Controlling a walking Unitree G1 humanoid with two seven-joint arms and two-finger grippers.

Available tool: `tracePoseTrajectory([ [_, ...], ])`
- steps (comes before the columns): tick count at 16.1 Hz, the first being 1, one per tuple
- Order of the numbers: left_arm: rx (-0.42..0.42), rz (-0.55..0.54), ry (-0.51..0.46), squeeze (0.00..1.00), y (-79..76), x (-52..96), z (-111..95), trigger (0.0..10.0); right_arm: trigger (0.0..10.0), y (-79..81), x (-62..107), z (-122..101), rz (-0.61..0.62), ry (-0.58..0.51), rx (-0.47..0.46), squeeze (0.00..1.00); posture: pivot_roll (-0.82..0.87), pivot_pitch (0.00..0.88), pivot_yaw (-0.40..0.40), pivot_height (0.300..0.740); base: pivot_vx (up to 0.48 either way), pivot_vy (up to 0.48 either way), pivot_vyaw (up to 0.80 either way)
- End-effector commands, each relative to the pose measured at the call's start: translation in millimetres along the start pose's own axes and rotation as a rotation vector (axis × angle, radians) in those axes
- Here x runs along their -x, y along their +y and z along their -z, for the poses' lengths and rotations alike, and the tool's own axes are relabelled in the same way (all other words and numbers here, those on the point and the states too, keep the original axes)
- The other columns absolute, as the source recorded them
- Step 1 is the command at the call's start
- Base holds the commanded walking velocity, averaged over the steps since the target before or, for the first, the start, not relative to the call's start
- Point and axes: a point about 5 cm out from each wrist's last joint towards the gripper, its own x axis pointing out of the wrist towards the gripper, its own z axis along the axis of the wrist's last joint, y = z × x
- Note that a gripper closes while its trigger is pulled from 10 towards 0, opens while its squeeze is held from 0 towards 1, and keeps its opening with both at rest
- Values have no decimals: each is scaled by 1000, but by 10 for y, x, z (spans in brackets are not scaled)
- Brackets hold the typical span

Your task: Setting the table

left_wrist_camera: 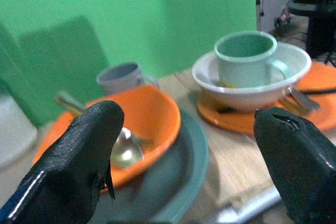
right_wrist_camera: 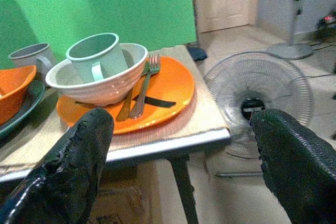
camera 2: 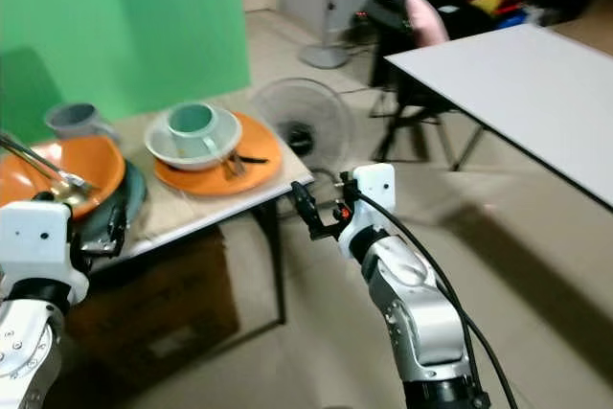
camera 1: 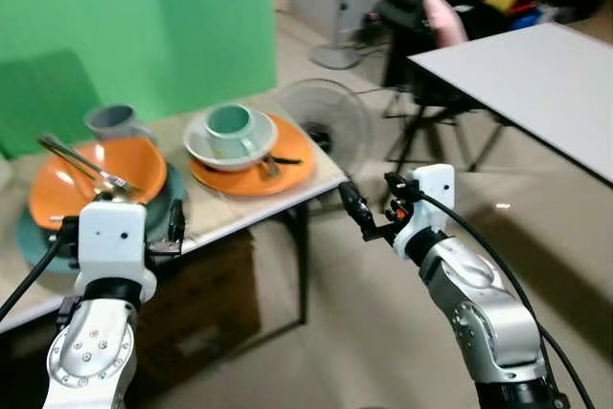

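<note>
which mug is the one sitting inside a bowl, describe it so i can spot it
Start at the small table before the green wall. On its right end an orange plate carries a white bowl, and the pale green mug stands inside that. The other mug, grey, stands directly on the table behind the orange bowl.

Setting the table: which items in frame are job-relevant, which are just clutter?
Job:
orange bowl holding cutlery, on teal plate
grey mug
pale green mug in white bowl
orange plate with fork
white table

Lying about:
floor fan
standing fan
</note>
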Motion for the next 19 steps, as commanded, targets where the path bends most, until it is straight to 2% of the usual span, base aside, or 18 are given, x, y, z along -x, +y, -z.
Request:
tracePoseTrajectory([
  [1,-15,7,0,0,-4,14,-10,10000,10000,-14,-24,-12,2,0,-2,0,-9,0,39,740,375,0,800],
  [4,-32,6,-7,0,18,7,-25,10000,10000,9,-63,-95,-25,-25,20,0,-8,0,37,740,370,0,800],
  [8,-45,52,-57,0,19,-30,-171,10000,10000,53,-119,-331,-30,-70,14,0,5,0,23,740,326,0,0],
  [9,-38,88,-76,0,-6,-40,-221,10000,10000,67,-129,-438,-31,-70,49,0,3,0,21,740,262,0,0],
  [12,-29,185,-92,0,-60,-40,-293,10000,10000,58,-150,-595,-40,-13,120,0,-6,0,13,740,0,0,0],
  [14,-42,274,-99,0,-91,-43,-330,10000,10000,-10,-160,-723,-8,16,176,0,-12,0,9,740,0,0,0],
  [16,-55,354,-75,0,-138,-35,-319,10000,10000,-110,-153,-798,23,86,173,0,-20,0,4,740,0,0,0],
  [17,-55,385,-65,0,-167,-32,-310,10000,10000,-148,-138,-815,31,117,190,451,-27,0,3,740,0,0,0],
  [18,-63,456,-56,0,-241,-33,-300,10000,10000,-227,-92,-836,46,171,200,1000,-34,0,6,740,0,0,0],
  [19,-69,473,-53,0,-254,-34,-296,10000,10000,-242,-81,-836,49,182,203,1000,-34,0,6,740,0,0,0],
])
